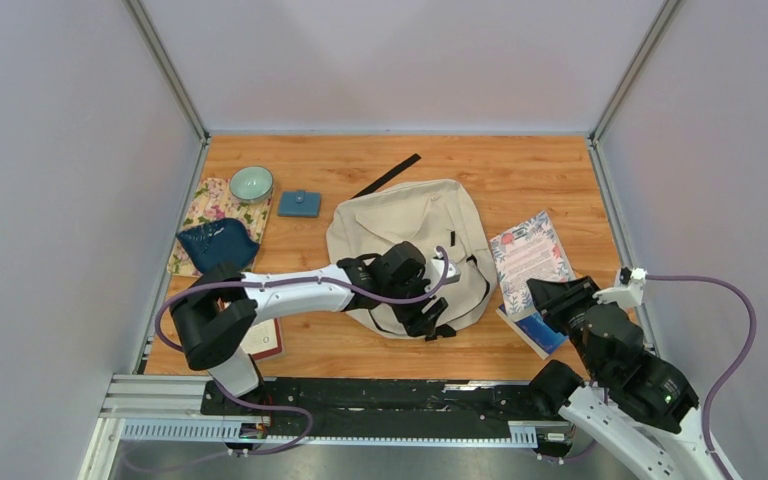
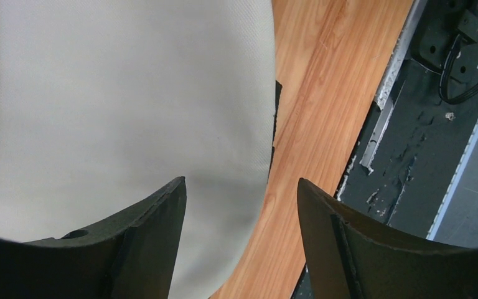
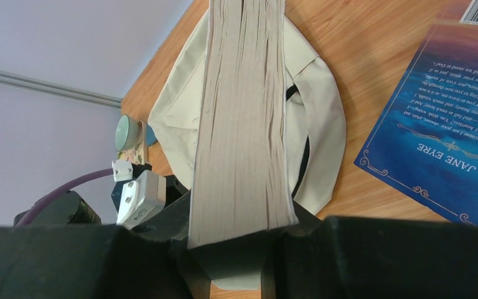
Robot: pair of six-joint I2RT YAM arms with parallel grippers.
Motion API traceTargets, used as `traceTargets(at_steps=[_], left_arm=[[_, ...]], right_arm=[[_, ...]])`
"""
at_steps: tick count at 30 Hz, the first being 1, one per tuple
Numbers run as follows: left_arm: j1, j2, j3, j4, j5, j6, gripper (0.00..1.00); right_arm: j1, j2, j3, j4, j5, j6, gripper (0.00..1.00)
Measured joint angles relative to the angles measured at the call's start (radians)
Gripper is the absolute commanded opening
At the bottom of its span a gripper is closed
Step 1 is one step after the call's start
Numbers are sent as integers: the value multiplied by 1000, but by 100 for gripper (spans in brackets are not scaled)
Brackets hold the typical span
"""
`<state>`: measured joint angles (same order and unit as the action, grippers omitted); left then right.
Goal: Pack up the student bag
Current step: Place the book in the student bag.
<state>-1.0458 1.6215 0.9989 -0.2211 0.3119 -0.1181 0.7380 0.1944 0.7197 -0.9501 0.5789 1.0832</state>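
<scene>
The cream-beige student bag [image 1: 410,225] lies flat in the middle of the table; it also shows in the left wrist view [image 2: 124,93] and the right wrist view [image 3: 174,118]. My left gripper [image 1: 430,315] is open and empty over the bag's near edge, one fingertip above fabric, the other above wood [image 2: 241,187]. My right gripper [image 1: 558,298] is shut on the near end of a thick book with a floral cover [image 1: 530,250]. The book's page edges [image 3: 243,124] run away from the gripper [image 3: 243,243] towards the bag.
A blue "Jane Eyre" book [image 3: 442,124] lies on the table by my right gripper [image 1: 540,333]. At far left are a green bowl [image 1: 251,183], a small blue pouch [image 1: 299,204], a floral cloth [image 1: 205,205] and a dark blue item [image 1: 218,243]. A black strap [image 1: 387,175] lies behind the bag.
</scene>
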Motion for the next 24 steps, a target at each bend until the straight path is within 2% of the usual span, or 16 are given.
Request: traceTargets(at_steps=[13,16,20,21,24], left_arm=[[1,95,98,6,-8,14,73],[1,114,104,6,-2,13,69],[1,130,104,8,1,11,52],[1,132,104,8,1,8,41],[1,134,104,10,1,8,25]], right_arm=[[0,-66,-16,-29,-37,31,0],[0,-76,-29,-42,-41,39,0],[0,-83,-36,-51,-45,46,0],[0,-84,-36,-51,-46,47,0],[0,-84,-36,-51,-46,49,0]])
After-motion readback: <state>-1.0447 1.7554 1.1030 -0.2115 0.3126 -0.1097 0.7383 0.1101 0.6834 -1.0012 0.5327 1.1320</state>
